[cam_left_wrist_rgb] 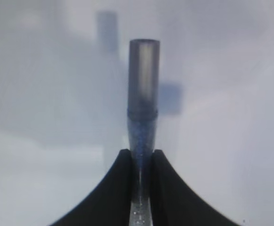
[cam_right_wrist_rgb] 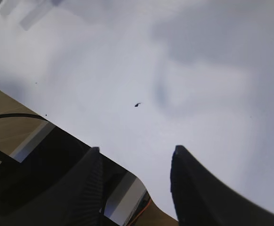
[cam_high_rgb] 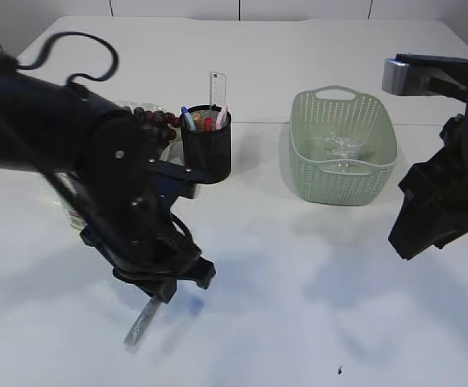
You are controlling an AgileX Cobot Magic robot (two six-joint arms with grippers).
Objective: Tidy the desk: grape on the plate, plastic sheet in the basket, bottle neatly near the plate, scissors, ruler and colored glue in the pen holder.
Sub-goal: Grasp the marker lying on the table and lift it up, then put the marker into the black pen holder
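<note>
My left gripper (cam_high_rgb: 163, 294) (cam_left_wrist_rgb: 141, 153) is shut on a colored glue tube (cam_left_wrist_rgb: 144, 80), blue glitter gel with a grey cap, which hangs tilted just above the table (cam_high_rgb: 142, 324). The black mesh pen holder (cam_high_rgb: 207, 145) stands behind it, with a clear ruler (cam_high_rgb: 217, 87) and coloured handles sticking out; I cannot pick out the scissors among them. Dark grapes (cam_high_rgb: 157, 119) lie left of the holder, and my arm covers the plate. A sliver of the bottle (cam_high_rgb: 72, 214) shows behind that arm. The plastic sheet (cam_high_rgb: 342, 147) lies in the green basket (cam_high_rgb: 374, 173). My right gripper (cam_right_wrist_rgb: 136, 150) hovers open and empty.
The right arm (cam_high_rgb: 439, 210) hangs over the table's right side, right of the basket. Its wrist view shows the table's front edge with floor and cables below. A small dark speck (cam_high_rgb: 340, 370) lies on the white tabletop near the front.
</note>
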